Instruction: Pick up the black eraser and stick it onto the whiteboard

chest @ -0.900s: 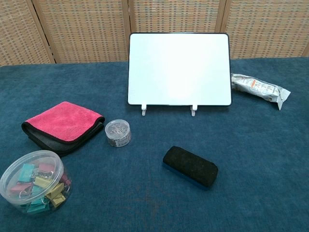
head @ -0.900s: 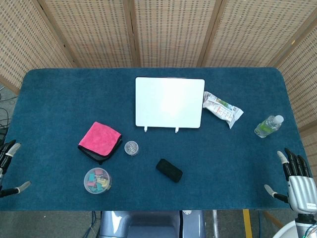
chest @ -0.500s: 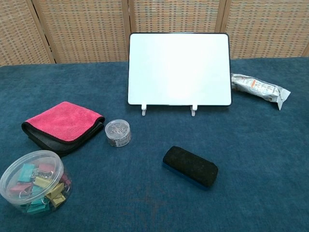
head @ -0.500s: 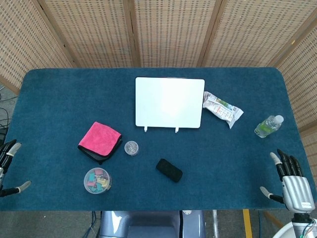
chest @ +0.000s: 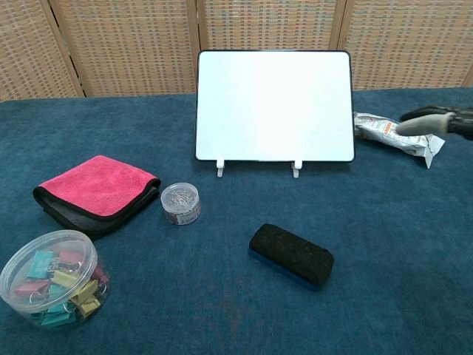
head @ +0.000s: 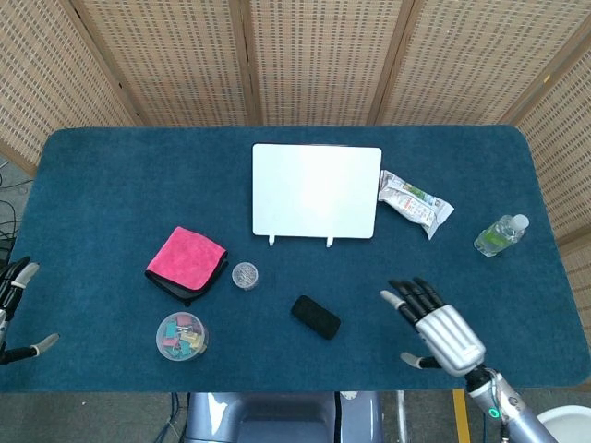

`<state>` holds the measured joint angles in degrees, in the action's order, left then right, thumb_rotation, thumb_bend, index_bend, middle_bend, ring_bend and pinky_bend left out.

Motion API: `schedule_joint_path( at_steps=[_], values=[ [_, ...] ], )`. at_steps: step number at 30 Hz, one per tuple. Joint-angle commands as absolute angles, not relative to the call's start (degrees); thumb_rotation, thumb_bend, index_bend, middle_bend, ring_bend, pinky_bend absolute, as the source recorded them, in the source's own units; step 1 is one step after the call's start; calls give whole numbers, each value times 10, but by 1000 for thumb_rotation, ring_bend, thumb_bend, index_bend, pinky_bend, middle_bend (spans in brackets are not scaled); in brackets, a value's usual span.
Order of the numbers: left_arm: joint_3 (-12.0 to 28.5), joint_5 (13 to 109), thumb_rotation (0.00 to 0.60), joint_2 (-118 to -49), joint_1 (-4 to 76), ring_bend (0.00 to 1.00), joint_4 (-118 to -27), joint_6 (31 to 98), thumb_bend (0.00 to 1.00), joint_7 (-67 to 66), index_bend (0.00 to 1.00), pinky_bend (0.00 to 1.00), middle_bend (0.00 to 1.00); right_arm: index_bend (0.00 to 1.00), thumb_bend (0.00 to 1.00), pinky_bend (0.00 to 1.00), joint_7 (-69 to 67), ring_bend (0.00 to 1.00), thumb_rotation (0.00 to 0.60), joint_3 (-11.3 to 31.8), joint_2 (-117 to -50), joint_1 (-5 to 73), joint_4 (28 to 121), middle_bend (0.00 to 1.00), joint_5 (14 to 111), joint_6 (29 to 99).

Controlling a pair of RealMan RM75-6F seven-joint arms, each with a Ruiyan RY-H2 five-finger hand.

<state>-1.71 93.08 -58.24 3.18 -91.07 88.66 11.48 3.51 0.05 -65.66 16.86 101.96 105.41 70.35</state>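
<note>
The black eraser (head: 316, 317) is fuzzy, long and rounded, lying flat. The right hand (head: 434, 328) has fingers (head: 409, 293) spread wide, holding nothing.

Black eraser (chest: 291, 254), white whiteboard (chest: 273, 105), pink cloth (chest: 96, 190), blue table (head: 111, 185).

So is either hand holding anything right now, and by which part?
Nothing is held. The right hand is open above the table, clear of the black eraser. The left hand is open at the table edge.

Bare cloth between right hand (head: 434, 328) and eraser (head: 316, 317).
</note>
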Motion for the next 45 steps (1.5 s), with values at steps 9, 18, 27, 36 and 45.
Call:
schedule_joint_path(
  at_steps=[9, 18, 27, 36, 45],
  values=[
    [-8, 901, 600, -584, 47, 0, -924, 848, 0, 95, 0, 0, 0, 0, 0, 0, 221, 0, 600, 77, -827, 298, 1034, 0, 938, 507],
    [2, 868, 600, -586, 62, 0, -927, 811, 0, 86, 0, 0, 0, 0, 0, 0, 348, 0, 600, 112, -930, 355, 992, 0, 790, 456],
    [7, 849, 600, -586, 67, 0, -922, 795, 0, 94, 0, 0, 0, 0, 0, 0, 401, 0, 600, 119, -966, 376, 963, 0, 681, 482],
    [7, 846, 600, -587, 70, 0, -923, 788, 0, 91, 0, 0, 0, 0, 0, 16, 412, 0, 600, 97, -966, 391, 953, 0, 610, 495],
    [7, 845, 600, -588, 71, 0, -924, 786, 0, 89, 0, 0, 0, 0, 0, 142, 402, 4, 600, 85, -972, 399, 922, 0, 600, 529]
  ],
)
